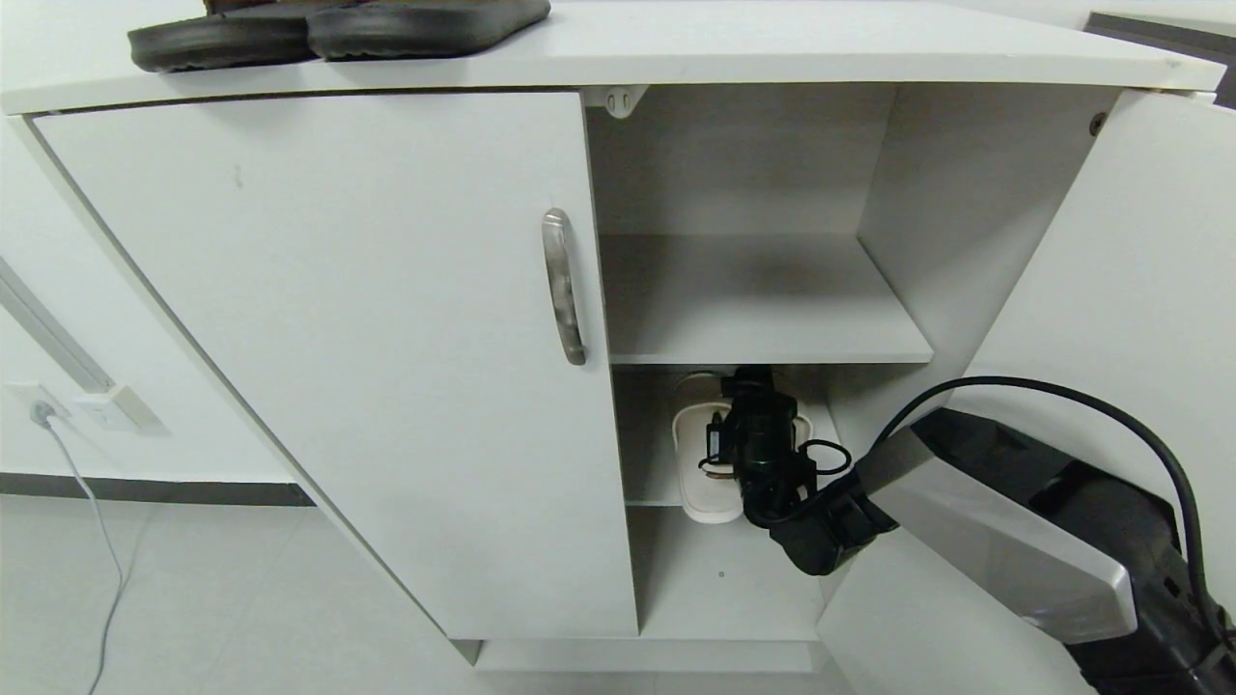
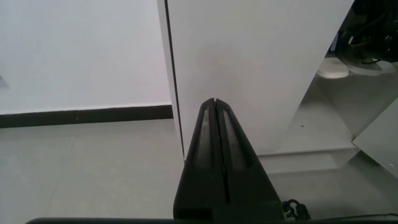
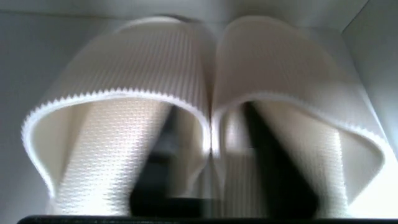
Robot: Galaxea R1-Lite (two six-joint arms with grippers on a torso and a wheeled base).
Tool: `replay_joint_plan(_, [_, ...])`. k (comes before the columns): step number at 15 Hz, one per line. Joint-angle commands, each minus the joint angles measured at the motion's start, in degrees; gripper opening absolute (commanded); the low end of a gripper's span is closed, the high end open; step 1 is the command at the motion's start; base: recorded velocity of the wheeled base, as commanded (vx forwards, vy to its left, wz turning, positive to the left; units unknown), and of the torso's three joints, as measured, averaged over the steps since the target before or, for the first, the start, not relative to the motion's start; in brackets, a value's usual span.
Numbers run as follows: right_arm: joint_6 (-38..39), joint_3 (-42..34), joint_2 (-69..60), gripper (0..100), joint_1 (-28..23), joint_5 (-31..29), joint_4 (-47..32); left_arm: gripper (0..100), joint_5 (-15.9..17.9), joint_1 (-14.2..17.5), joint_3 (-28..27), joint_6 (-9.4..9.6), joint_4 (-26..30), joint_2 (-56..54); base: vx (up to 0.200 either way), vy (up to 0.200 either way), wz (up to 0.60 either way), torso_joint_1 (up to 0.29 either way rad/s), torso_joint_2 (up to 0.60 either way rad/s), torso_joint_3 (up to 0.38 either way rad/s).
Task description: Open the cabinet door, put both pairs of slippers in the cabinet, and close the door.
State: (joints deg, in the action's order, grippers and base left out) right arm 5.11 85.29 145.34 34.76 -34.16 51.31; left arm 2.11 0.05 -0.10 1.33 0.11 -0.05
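White cabinet (image 1: pixel 869 48), two doors. Left door (image 1: pixel 338 338) is shut, with a metal handle (image 1: pixel 563 287) on its inner edge. Right door (image 1: pixel 1139 270) is swung wide open. Three levels inside: upper shelf (image 1: pixel 763 319), lower shelf (image 1: pixel 649 490), bottom floor (image 1: pixel 724 589).

White slippers (image 1: pixel 703 483) lie side by side on the lower shelf, toes pointing in and heels poking just past the shelf's front edge. The right gripper (image 1: pixel 758 430) is reached into that compartment, right on top of the pair. In the right wrist view, the white slippers (image 3: pixel 205 124) have their inner edges touching. A dark finger (image 3: pixel 273 168) sits inside one slipper opening and another inside the other, and the claw is opening around the pair's joined inner straps.

Dark slippers (image 1: pixel 328 29) lie on the cabinet top at its left end, side by side, soles facing the front.

The left gripper (image 2: pixel 215 107) hangs low over the floor (image 2: pixel 81 174), fingers pressed together and holding nothing. It points at the shut left door's outer edge, apart from it.

A wall socket (image 1: pixel 39 410) is to the left, with a cable (image 1: pixel 101 541) hanging to the floor.
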Motion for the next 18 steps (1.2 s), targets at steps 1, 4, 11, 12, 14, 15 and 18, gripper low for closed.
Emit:
replay_joint_plan(1, [-0.01, -3.63, -1.81, 100, 0.49, -0.03, 0.81, 0, 0.0, 0.04, 0.01, -0.01, -0.02, 0.05, 0.0, 0.0, 0.0, 0.0, 0.0, 0.0])
replay_joint_plan(4, [-0.19, -12.69, -6.73, 100, 1.9, -0.03, 5.99, 0, 0.0, 0.04, 0.01, -0.01, -0.02, 0.05, 0.0, 0.0, 0.0, 0.0, 0.0, 0.0])
replay_joint_plan(11, [-0.19, -38.44, -22.64, 100, 9.72, -0.56, 16.63, 0, 0.0, 0.04, 0.01, -0.01, -0.02, 0.05, 0.0, 0.0, 0.0, 0.0, 0.0, 0.0])
replay_joint_plan(12, [-0.36, -43.27, -26.24, 100, 10.95, -0.56, 17.16, 0, 0.0, 0.04, 0.01, -0.01, -0.02, 0.05, 0.0, 0.0, 0.0, 0.0, 0.0, 0.0])
replay_joint_plan(14, [-0.71, -46.97, -30.64, 100, 13.15, -0.3, 16.28, 0, -0.09, 0.04, 0.01, -0.1, -0.02, 0.05, 0.0, 0.0, 0.0, 0.0, 0.0, 0.0])
replay_joint_plan(15, [-0.89, -47.14, -31.08, 100, 14.11, -0.3, 16.19, 0, 0.0, 0.04, 0.01, -0.01, 0.07, 0.05, 0.0, 0.0, 0.0, 0.0, 0.0, 0.0])
replay_joint_plan(18, [-0.89, -48.55, -30.81, 100, 15.25, -0.47, 16.19, 0, -0.09, 0.04, 0.01, -0.1, -0.02, 0.05, -0.133, 0.0, 0.0, -0.002, 0.0, 0.002])
